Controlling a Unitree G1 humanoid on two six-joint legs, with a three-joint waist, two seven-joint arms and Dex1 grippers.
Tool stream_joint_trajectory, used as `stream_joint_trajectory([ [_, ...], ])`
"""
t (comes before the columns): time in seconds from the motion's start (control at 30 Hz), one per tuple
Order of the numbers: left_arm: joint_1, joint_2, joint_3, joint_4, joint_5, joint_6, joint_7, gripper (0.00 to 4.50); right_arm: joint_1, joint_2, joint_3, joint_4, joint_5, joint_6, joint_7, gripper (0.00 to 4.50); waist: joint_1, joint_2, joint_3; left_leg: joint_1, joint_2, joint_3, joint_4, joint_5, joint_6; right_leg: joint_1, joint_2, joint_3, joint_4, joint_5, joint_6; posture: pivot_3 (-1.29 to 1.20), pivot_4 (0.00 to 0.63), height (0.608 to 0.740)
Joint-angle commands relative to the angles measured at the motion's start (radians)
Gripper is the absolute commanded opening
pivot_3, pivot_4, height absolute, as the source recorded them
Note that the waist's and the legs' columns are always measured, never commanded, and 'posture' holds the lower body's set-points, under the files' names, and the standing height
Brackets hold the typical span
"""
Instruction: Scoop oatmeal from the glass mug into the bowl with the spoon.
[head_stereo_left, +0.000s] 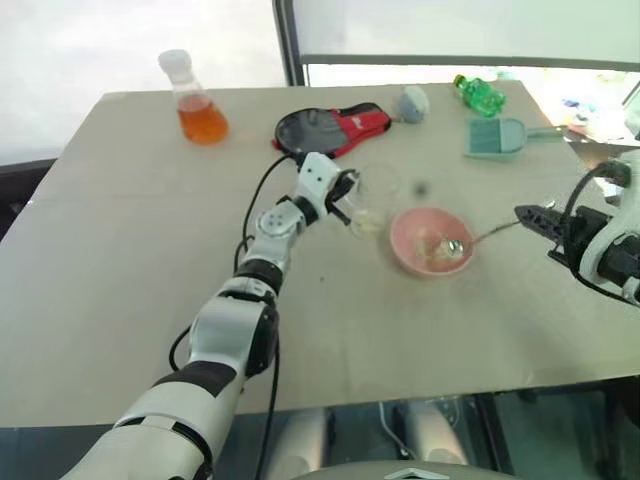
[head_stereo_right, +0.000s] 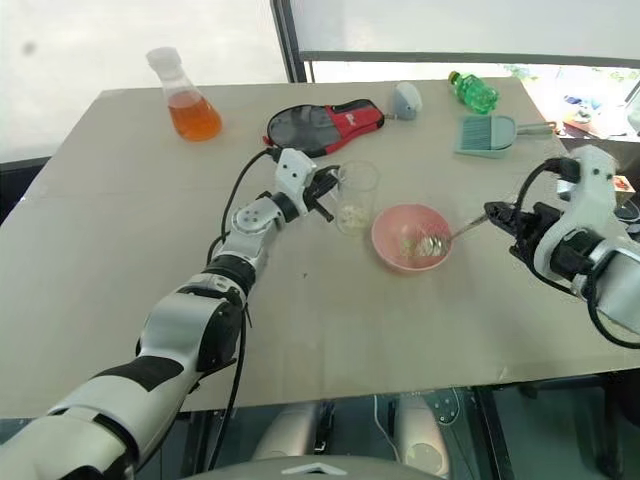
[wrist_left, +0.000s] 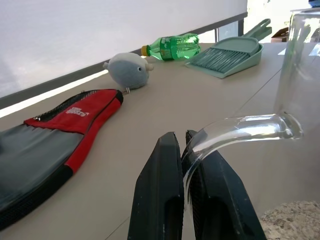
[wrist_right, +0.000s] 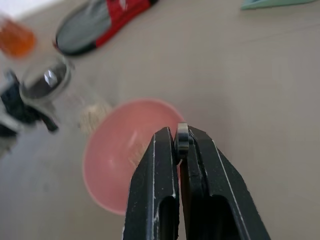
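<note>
While my left gripper (head_stereo_right: 327, 190) pinches the handle of the glass mug (head_stereo_right: 356, 196) so it cannot tip or slide, my right gripper (head_stereo_right: 497, 216) is squeezed tight on the end of the spoon (head_stereo_right: 450, 236). Its small round end sits inside the pink bowl (head_stereo_right: 410, 238), I think to drop oatmeal (head_stereo_right: 411, 240) there. More oats sit low in the mug, just beside the bowl, so each trip is short.

Bare table (head_stereo_right: 330, 300) nr robot; paddle case (head_stereo_right: 322, 125), dustpan (head_stereo_right: 486, 134) crowd far edge.
</note>
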Motion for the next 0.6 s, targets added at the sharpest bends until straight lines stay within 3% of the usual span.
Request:
stream_joint_trajectory([
  [0.03,0.020,0.017,-0.005,0.002,0.019,-0.001,-0.001,0.02,-0.100,-0.072,0.057,-0.003,-0.093,0.029,0.057,0.00,0.001,0.000,0.000,0.000,0.000,0.000,0.000,0.000,0.000,0.000,0.000,0.000,0.000,0.000,0.000,0.00,0.150,0.740],
  [0.33,0.034,0.015,-0.003,-0.006,0.014,-0.009,0.006,0.02,-0.338,-0.068,0.214,-0.005,-0.241,0.082,0.164,0.00,0.002,0.000,0.000,-0.001,0.001,0.000,0.000,0.000,0.000,-0.001,-0.001,0.000,-0.002,0.000,0.000,0.00,0.150,0.740],
  [0.5,0.045,0.012,-0.001,-0.014,0.012,-0.013,0.008,0.02,-0.262,0.041,0.121,0.124,-0.014,-0.038,0.060,0.00,0.003,-0.005,-0.001,-0.002,0.001,-0.001,0.000,0.000,0.000,0.000,-0.001,-0.001,-0.003,0.000,0.000,0.00,0.150,0.740],
  [0.6,0.053,0.014,0.000,-0.018,0.012,-0.016,0.010,0.02,-0.306,0.122,0.085,0.167,0.026,-0.080,0.007,0.00,0.002,-0.005,-0.001,-0.001,0.001,0.001,0.000,0.000,0.000,0.000,-0.002,0.001,-0.002,0.001,0.001,0.00,0.150,0.740],
])
